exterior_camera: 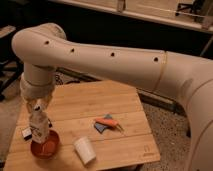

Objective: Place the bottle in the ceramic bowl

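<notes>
Bottle hangs upright well above the height of the ceramic bowl, hand clamped on its top.
</notes>
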`<state>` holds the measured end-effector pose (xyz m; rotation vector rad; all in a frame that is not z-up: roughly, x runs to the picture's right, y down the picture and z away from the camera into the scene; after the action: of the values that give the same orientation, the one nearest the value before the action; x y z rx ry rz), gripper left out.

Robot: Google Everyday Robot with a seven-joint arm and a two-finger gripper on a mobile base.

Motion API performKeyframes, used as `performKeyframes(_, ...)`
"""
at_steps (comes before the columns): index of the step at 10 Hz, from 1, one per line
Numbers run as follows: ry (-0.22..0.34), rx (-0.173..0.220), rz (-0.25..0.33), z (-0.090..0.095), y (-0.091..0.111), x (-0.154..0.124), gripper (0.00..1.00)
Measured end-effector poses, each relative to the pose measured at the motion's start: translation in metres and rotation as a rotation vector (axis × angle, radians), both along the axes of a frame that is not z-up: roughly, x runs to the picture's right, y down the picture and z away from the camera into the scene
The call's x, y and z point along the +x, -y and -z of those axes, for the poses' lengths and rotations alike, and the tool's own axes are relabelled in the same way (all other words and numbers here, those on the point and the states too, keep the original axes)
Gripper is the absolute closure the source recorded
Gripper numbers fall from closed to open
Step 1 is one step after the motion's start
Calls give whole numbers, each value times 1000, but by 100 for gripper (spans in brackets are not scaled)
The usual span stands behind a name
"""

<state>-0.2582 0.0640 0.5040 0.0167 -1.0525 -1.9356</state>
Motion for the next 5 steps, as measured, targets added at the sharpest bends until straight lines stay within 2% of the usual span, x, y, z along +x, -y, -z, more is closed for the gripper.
performKeyframes(1,18,-3,3,-1,-4,-7,67)
performKeyframes(5,57,-78,4,-15,-29,-19,67)
